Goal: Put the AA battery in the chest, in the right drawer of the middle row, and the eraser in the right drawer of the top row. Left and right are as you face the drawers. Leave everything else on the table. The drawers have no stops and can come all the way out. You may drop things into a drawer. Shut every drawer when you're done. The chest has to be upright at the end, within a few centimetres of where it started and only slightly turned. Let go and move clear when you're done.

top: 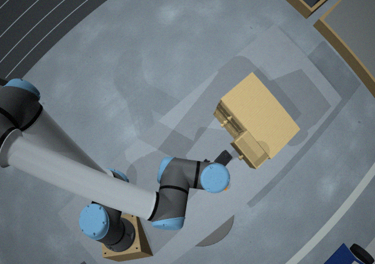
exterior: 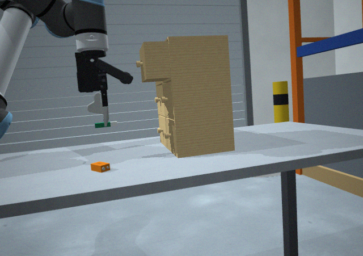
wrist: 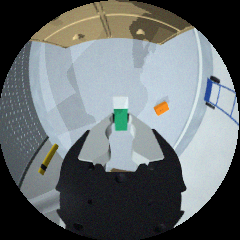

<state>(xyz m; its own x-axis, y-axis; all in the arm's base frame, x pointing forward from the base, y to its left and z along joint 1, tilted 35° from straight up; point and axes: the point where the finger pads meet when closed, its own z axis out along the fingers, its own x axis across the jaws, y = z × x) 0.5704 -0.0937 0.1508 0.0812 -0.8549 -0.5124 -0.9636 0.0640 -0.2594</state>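
Note:
The wooden chest stands upright. Its top-row right drawer is pulled well out, and nothing shows inside it. The middle and bottom drawers look shut; the top left drawer is hard to make out. My gripper is shut on the green-and-white eraser. It holds the eraser in the air in front of the chest, below the height of the open drawer. In the top view the wrist hides the fingertips. The AA battery is not visible in any view.
A small orange block with two silvery round spots lies on the table, in front of the chest toward the near edge. The open drawer's knob sticks out toward the arm.

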